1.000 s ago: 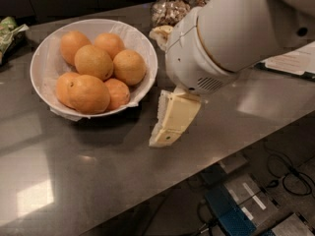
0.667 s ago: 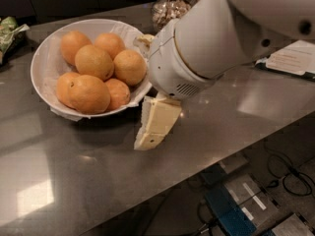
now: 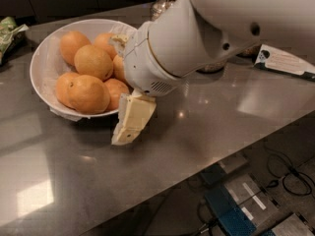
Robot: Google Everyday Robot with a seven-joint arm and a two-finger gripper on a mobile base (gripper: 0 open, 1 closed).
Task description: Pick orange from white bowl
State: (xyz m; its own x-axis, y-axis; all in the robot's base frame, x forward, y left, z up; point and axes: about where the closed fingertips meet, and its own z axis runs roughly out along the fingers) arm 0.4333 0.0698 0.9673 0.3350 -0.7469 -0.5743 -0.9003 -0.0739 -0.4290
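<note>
One change is noted against the picture of a second ago: the end effector has been carried leftward over the worktop and is now set just beside the near right rim of the white bowl, where before it was kept well apart from it. The bowl and its fruit are left where they were.

The end effector is seen as a cream-coloured piece slanting down and to the left, its tip held over bare worktop. Nothing is seen to be held by it, and no fruit is touched. It is open; whether the rim is touched cannot be told.

Just beyond it, the orange is found at the front of the bowl, with its dark stem dot turned to the left. It is pressed against other oranges, which are heaped on crinkled paper lining.

The right side of the bowl is now covered by the white arm. Farther back, a green packet is seen at the left edge, a printed card at the right, and a glass jar partly hidden behind the arm.
</note>
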